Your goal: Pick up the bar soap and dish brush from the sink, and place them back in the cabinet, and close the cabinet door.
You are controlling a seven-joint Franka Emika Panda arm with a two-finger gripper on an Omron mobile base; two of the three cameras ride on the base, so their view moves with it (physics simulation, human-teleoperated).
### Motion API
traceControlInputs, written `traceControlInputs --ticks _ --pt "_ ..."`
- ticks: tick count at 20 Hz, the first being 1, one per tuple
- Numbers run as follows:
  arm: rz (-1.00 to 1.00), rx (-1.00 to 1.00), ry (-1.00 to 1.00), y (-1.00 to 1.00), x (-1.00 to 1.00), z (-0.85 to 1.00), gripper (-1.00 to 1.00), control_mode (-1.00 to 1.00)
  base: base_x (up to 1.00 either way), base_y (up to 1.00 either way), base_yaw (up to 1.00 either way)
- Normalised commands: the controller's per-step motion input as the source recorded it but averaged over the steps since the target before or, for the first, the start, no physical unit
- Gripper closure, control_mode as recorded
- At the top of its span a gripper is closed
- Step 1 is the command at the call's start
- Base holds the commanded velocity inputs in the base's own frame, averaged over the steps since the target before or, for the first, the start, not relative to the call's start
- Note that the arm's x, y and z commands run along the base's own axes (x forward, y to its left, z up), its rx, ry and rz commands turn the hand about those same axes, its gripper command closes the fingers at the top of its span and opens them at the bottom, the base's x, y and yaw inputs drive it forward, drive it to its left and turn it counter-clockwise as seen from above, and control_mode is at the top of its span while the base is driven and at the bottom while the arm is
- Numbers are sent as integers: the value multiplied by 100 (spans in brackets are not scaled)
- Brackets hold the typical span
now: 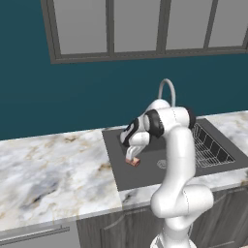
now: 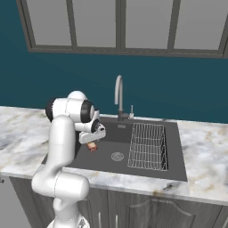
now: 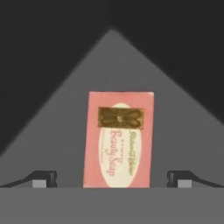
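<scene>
The bar soap (image 3: 119, 140) lies flat on the floor of the dark grey sink (image 1: 145, 177), a pinkish-red block with a pale oval label. In the base views the bar soap (image 1: 133, 162) (image 2: 92, 147) shows as a small orange-red block just under the hand. My gripper (image 3: 112, 179) hangs straight over it, open, with one fingertip (image 3: 43, 178) on each side of the block and clear of it. My gripper (image 1: 131, 157) (image 2: 91, 141) sits low in the left part of the basin. The dish brush is hidden. The cabinet and its door are in view.
A curved silver faucet (image 2: 118, 95) rises behind the basin. A wire dish rack (image 2: 148, 144) fills the sink's right half, and a round drain (image 2: 117, 156) sits beside it. Marble counter (image 1: 53, 174) runs on both sides. Grey windows (image 1: 145, 26) stand above.
</scene>
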Motion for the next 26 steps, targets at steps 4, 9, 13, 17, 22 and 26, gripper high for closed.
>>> traceControlInputs --ticks 4,9,13,17,22,26 --pt "0 0 0 0 7 -23 -100 -100 0 0 0" --pt "0 0 0 1 7 -22 -100 -100 0 0 0" --pt "0 0 0 4 11 -17 -100 -100 0 0 0" --pt "0 0 0 3 9 -15 -100 -100 0 0 0" --pt "0 0 0 5 4 -19 100 -100 0 0 0" --pt "0 0 0 0 1 0 100 -100 0 0 0"
